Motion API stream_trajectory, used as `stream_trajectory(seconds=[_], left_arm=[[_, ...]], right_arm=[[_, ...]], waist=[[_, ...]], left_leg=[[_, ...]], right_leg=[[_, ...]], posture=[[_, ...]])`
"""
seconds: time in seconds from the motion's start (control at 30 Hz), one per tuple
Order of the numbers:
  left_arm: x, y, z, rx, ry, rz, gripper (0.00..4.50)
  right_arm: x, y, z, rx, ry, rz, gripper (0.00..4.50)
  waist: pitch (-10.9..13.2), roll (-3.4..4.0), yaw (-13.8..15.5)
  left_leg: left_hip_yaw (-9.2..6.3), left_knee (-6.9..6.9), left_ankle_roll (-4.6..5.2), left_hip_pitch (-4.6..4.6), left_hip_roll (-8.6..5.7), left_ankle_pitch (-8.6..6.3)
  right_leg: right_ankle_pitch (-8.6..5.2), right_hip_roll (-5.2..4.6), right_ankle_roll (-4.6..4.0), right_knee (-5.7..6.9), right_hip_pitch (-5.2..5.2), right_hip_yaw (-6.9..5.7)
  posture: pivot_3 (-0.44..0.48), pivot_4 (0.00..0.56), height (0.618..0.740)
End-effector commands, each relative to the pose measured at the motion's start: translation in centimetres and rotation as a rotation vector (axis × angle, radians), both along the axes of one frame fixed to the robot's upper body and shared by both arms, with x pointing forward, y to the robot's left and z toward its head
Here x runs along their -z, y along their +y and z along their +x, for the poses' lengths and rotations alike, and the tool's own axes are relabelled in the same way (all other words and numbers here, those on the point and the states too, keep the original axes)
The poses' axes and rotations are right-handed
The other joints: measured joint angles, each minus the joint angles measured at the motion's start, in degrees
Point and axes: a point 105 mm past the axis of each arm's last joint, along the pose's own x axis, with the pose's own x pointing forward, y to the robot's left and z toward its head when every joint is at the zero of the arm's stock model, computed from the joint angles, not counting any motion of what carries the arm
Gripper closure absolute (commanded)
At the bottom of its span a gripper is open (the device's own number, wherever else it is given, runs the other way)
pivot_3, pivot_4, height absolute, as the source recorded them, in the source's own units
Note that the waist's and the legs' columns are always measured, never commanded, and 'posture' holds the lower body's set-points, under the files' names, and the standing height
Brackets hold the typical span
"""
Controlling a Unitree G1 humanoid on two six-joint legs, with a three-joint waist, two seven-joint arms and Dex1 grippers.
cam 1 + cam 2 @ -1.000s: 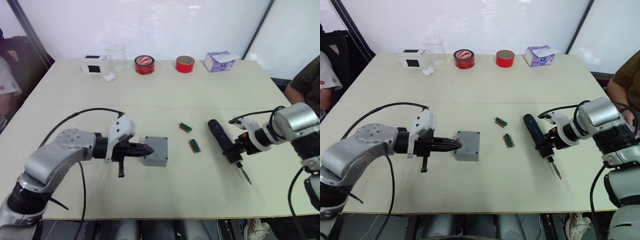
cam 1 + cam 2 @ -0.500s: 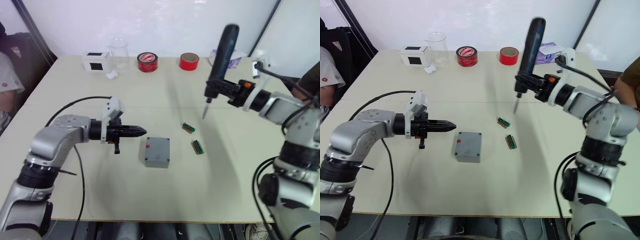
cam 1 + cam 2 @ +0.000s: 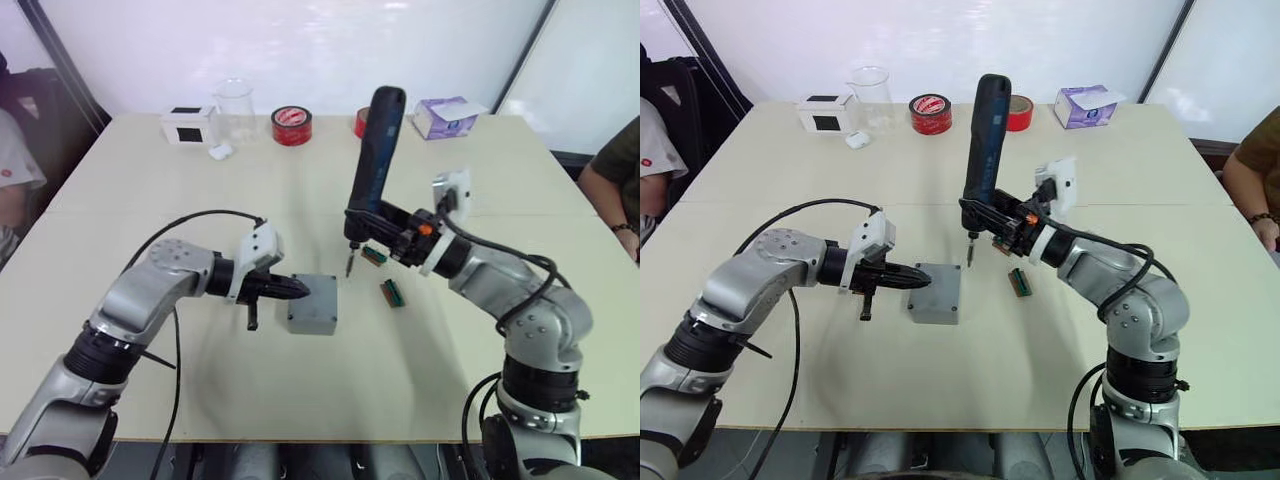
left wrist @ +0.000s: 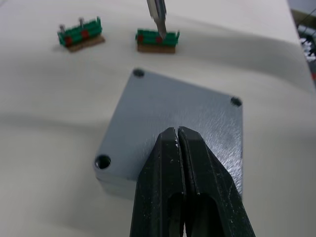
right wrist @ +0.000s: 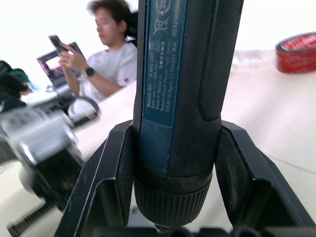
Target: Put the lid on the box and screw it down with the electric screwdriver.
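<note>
The grey box (image 3: 314,305) sits mid-table with the flat grey lid (image 4: 173,113) lying on top, its corner holes showing. My left gripper (image 3: 298,291) is shut and empty, its fingertips (image 4: 177,140) over the lid's left edge. My right gripper (image 3: 366,222) is shut on the electric screwdriver (image 3: 376,145), a dark blue cylinder held nearly upright. Its thin bit (image 3: 348,266) points down just behind the box's far right corner, above the table. The bit (image 4: 157,12) hangs over a green block in the left wrist view.
Two small green terminal blocks (image 3: 373,255) (image 3: 390,292) lie right of the box. Along the far edge stand a white box with a black square (image 3: 190,125), a glass beaker (image 3: 233,108), red tape rolls (image 3: 290,126) and a purple tissue box (image 3: 447,117). People sit at both sides (image 3: 615,170) (image 3: 15,160).
My right arm lifted the screwdriver off the table, turned it upright and carried it left to the box. My left gripper drew back from the box, then returned to its left edge.
</note>
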Motion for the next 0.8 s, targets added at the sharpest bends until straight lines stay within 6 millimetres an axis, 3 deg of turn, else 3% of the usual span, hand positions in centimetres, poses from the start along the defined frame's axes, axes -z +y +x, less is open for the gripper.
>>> stream_trajectory(seconds=[0.03, 0.8], left_arm=[[0.5, -0.2, -0.3, 0.003, -0.013, 0.016, 4.5], [1.1, -0.3, -0.1, 0.007, -0.013, 0.032, 4.5]], right_arm=[[-1.8, 0.7, -0.7, -0.005, -0.121, 0.01, 2.75], [1.7, 0.9, 0.0, 0.049, -0.144, -0.092, 2.75]], waist=[[0.0, 0.0, 0.1], [0.0, 0.0, 0.1]], left_leg=[[0.0, 0.0, 0.0, 0.0, 0.0, 0.0], [0.0, 0.03, 0.0, 0.08, -0.01, 0.0]], right_leg=[[0.0, 0.0, 0.0, 0.0, 0.0, 0.0], [0.0, -0.01, 0.0, 0.0, 0.09, 0.0]], posture=[[0.0, 0.15, 0.74], [0.0, 0.15, 0.74]])
